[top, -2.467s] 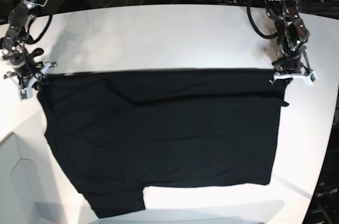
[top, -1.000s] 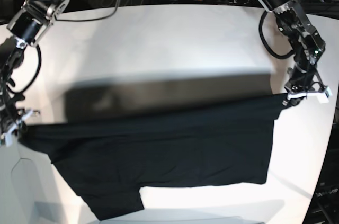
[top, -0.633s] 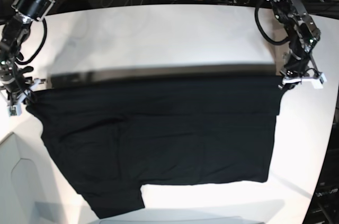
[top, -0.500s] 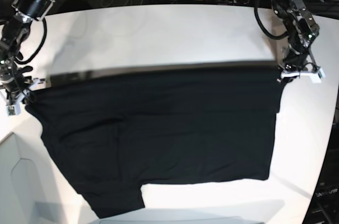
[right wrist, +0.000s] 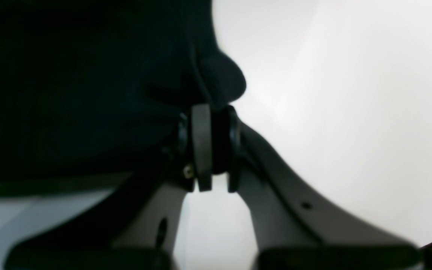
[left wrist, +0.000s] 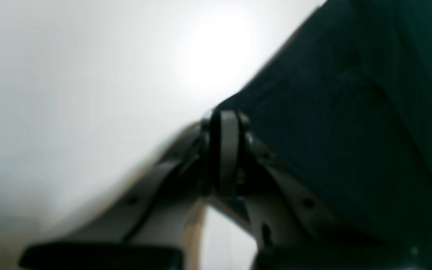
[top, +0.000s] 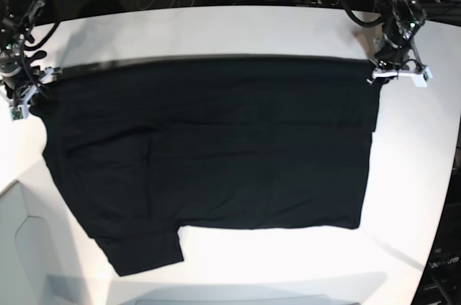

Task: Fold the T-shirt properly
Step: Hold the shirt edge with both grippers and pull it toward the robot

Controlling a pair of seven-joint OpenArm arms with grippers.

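The T-shirt (top: 209, 153) lies spread across most of the white table (top: 216, 31), its far edge drawn in a fairly straight line from left to right and one sleeve poking out at the near left. That far edge looks lifted a little — a thin shadow runs along it on the tabletop — while the body rests flat.

I have both far corners pinched. The left gripper (top: 395, 74), at the far right of the base view, has its jaws closed tight on the hem corner; in its wrist view (left wrist: 223, 123) the pads meet with dark cloth running off to the right. The right gripper (top: 21, 99), at the far left, is likewise clamped — its wrist view (right wrist: 208, 116) shows a small lump of fabric bulging just past the closed pads.

What worries me from here:

- The hold on each side looks shallow, only a corner of cloth. If I pull the two arms apart or swing the edge quickly, a corner could slide out and the fold would collapse on one side.
- The two grippers do not sit level in the base view; the right one is nearer. Carrying the edge like that would lay it skewed.
- The sleeve at the near left sticks out from the body, so a fold brought straight toward me may leave it hanging out or bunched underneath.
- Lifting too little would drag the body and wrinkle it.
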